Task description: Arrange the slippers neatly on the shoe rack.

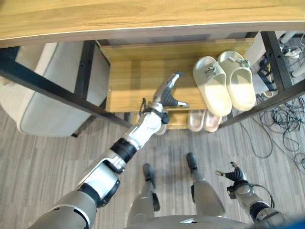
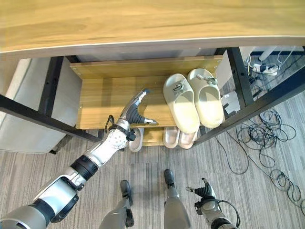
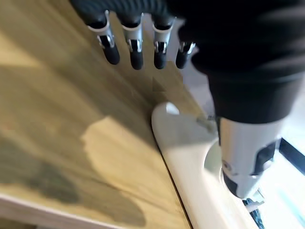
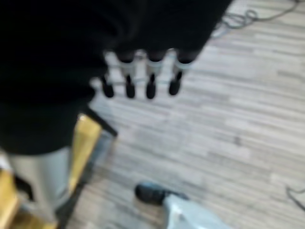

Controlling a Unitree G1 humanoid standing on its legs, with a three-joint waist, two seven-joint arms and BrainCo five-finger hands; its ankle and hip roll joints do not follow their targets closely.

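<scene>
A big wooden top is seen across the far side, w/ black frame bars under it. Below it a shoe rack shelf of light wood is seen, & a grey floor in front.

On the shelf's right part a pair of cream slippers is laid, the two touching side by side. Their long axis is run front to back, a bit slanted, w/ the near ends poking over the shelf's front edge. On a lower shelf, more pale slippers are partly seen, mostly hidden.

The left hand is held over the shelf's front part, just left of the cream pair. Its fingers are kept straight & wide, the thumb stuck out toward the pair; nothing is held. In the left wrist view the nearest slipper is seen right by the thumb; touching or not can't be told.

The right hand is hung low over the floor, well apart from the rack, fingers loose, nothing held.

So the pair lies to the right of the left hand, which is the nearer one. The pair looks mostly placed already; prob. only a push back or a small straightening is left.
</scene>
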